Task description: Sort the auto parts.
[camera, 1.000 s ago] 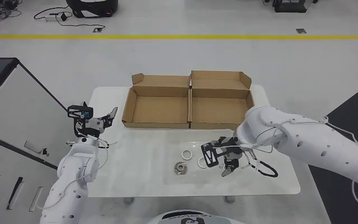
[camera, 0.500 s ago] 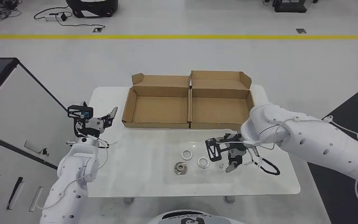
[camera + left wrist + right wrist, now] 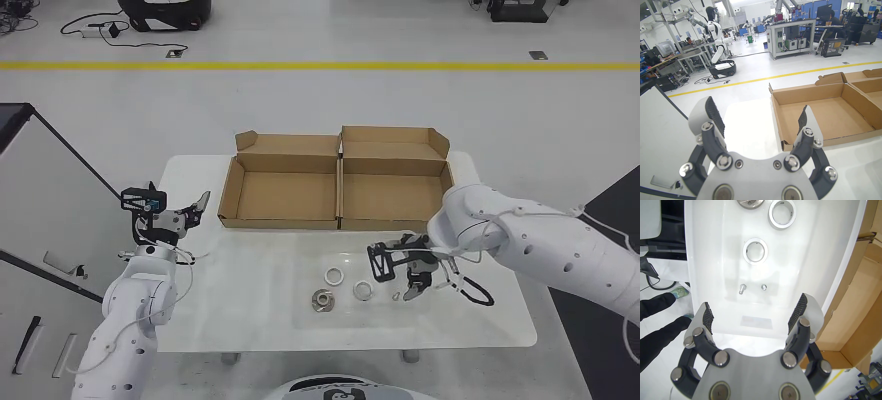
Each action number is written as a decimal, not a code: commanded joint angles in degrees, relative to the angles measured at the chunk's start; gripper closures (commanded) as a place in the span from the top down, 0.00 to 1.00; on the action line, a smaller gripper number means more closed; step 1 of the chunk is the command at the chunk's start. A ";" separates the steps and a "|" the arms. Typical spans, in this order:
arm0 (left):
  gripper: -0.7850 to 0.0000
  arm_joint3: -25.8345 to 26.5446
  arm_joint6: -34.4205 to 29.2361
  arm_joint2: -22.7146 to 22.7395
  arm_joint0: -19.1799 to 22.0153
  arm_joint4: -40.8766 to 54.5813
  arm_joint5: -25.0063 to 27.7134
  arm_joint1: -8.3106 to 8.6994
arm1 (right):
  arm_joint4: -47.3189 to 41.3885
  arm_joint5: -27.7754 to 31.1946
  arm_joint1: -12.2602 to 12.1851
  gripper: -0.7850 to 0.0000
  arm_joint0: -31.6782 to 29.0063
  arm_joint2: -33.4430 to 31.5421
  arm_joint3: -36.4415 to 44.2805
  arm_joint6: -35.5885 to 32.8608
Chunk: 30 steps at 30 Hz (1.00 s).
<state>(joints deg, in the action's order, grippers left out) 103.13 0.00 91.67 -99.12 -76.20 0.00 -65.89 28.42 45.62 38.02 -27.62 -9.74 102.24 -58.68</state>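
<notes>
Five parts lie unsorted on the bench, lower centre; boxes empty; left hand and right hand wide, holding nothing.

Open path right gripper to bolts; rings beyond; cardboard box bounds table's far side.

Bright, even overhead light; glare on table; soft shadows
</notes>
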 commanded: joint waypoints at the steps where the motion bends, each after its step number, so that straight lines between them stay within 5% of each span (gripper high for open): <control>1: 1.00 0.00 0.00 0.00 0.00 0.00 0.00 0.00 | 0.08 0.14 0.34 1.00 -0.01 0.00 -0.33 0.14; 30: 1.00 0.00 0.00 0.00 0.00 0.00 0.00 0.00 | 1.87 -0.25 3.62 1.00 -2.75 0.00 -4.03 -0.25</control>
<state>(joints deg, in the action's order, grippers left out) 103.13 0.00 91.67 -99.12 -76.20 0.00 -65.89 30.23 45.37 41.64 -30.44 -9.74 98.18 -58.93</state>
